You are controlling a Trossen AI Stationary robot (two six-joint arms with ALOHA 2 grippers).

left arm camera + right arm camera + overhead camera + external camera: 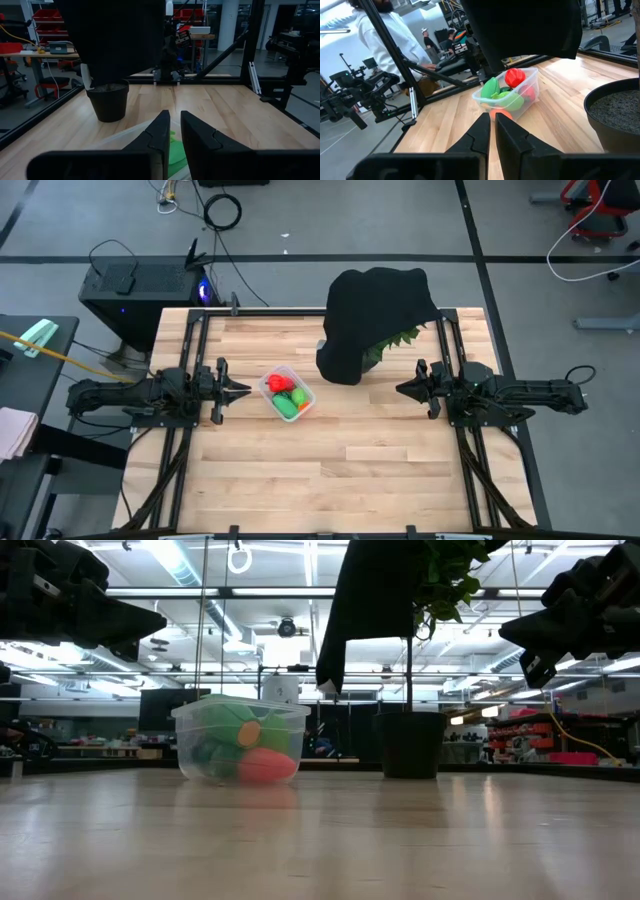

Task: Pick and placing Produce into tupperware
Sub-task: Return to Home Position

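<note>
You're basically done here: the red, green and orange toy produce (286,394) sits piled inside the small clear plastic tupperware box (310,402) on the wooden desk (390,470), left jaws and right jaws clenched empty either side.

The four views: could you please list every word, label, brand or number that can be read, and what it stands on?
No text can be read in any view.
Tupperware, produce, pot, cloth: no label shows.
Left gripper, right gripper, at the table's sides: no marking shows.
Red bins in the room behind: any labels too small to read.
</note>
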